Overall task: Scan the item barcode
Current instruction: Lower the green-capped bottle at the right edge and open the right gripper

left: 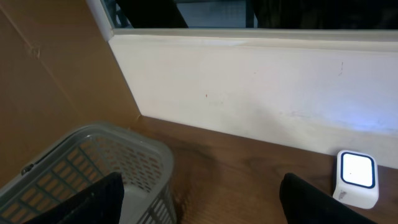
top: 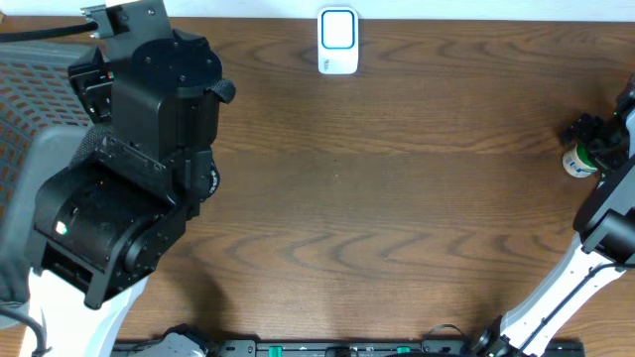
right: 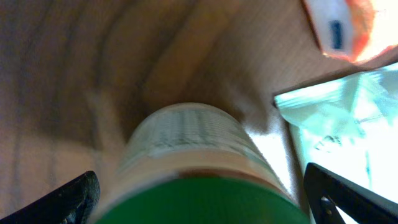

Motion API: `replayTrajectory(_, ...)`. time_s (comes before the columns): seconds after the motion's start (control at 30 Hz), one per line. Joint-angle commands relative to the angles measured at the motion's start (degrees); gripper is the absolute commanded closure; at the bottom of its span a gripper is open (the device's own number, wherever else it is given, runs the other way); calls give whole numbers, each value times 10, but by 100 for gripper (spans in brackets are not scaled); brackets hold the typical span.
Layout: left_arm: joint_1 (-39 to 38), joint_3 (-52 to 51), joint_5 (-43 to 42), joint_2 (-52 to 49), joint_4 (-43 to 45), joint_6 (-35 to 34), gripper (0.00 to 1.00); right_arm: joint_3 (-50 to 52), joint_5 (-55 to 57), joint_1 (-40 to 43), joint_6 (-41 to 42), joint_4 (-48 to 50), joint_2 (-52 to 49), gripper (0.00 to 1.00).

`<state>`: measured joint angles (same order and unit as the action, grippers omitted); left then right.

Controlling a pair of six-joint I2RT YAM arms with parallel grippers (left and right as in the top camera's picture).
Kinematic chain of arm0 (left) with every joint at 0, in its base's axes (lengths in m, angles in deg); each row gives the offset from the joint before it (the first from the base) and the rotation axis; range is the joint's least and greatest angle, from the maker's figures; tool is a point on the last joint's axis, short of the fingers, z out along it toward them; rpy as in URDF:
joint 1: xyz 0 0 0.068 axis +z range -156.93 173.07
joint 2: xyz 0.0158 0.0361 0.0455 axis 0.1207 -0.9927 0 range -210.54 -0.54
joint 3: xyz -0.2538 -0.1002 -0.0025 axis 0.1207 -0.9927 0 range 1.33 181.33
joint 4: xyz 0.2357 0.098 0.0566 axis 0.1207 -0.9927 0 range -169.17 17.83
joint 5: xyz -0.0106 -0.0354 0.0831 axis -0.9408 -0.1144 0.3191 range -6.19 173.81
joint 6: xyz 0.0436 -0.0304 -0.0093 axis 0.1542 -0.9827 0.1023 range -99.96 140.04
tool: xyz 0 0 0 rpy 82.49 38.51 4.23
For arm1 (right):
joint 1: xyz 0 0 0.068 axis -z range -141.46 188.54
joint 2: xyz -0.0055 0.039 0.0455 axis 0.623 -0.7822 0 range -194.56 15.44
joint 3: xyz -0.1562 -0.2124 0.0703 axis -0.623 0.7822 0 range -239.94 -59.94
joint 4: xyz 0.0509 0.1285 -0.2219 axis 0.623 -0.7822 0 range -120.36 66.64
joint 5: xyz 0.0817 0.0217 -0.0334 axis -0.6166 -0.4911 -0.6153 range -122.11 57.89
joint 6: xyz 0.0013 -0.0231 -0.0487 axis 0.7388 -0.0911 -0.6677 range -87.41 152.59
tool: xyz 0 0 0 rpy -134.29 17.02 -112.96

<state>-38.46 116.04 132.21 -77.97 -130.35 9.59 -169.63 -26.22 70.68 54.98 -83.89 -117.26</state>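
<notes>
Left arm (top: 139,169) hides most of the basket (top: 30,89) from above. Left gripper (left: 202,190) jaws are apart, empty. Scanner (top: 337,42) sits mid-back. Blurry bottle (right: 193,149) is far right between the right gripper (right: 202,186) jaws, can't tell if they're pinching it.

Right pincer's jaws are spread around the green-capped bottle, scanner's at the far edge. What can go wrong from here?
1. The right pincer straddles the white, green-capped plastic bottle, can't tell if it's gripping it; if not yet, closing near the cap may slip or tip it.
2. The light-blue and white packet lies beside one finger and could get pinched too.
3. No barcode shows on the label, so it may end up facing away from the white box scanner with the lit screen.
</notes>
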Motion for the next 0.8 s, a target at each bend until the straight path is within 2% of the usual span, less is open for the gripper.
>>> replayTrajectory(0.0, 1, -3, 12, 2, -1, 1, 20, -43, 1, 17, 3, -23, 47, 1)
replayTrajectory(0.2, 1, -3, 12, 2, -1, 1, 19, -126, -25, 19, 3, -88, 144, 1)
replayTrajectory(0.3, 1, -3, 12, 2, -1, 1, 20, -136, -137, 14, -18, -91, 221, 1)
replayTrajectory(0.43, 1, -3, 12, 2, -1, 1, 20, -136, -304, -6, -106, -108, 317, 1)
replayTrajectory(0.6, 1, -3, 12, 2, -1, 1, 19, -136, -317, -38, -113, -207, 434, 1)
replayTrajectory(0.77, 1, -3, 12, 2, -1, 1, 20, -136, -317, -41, -113, -231, 512, 1)
